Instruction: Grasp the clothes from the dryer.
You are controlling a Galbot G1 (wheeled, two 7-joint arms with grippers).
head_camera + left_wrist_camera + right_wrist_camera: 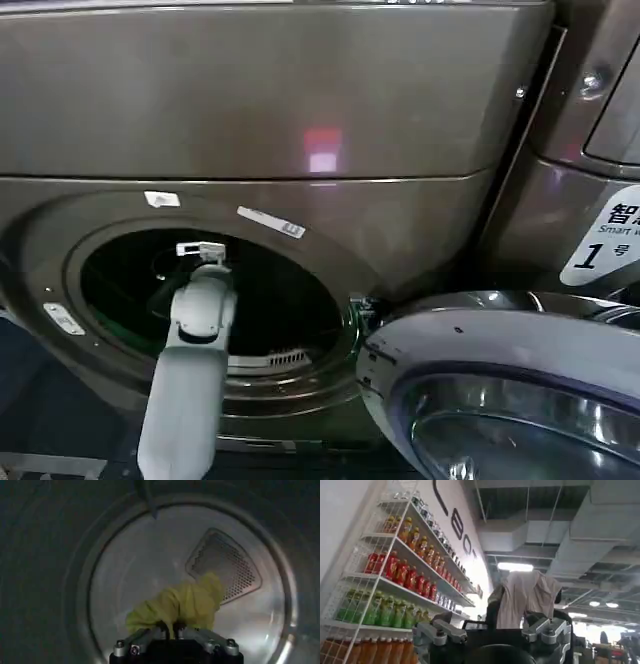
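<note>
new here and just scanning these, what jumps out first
The left arm reaching into the dryer through its open porthole. Inside the steel drum, a yellow garment lies just ahead of the left tool. The right tool is open and empty, a grey cloth and drink shelves behind.

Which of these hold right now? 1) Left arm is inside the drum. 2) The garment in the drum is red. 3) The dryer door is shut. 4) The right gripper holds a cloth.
1) True: the left gripper reaches through the dryer porthole.
2) False: the garment is yellow.
3) False: the door stands open at the right.
4) False: the right gripper is open and empty, raised away from the dryer.
</note>
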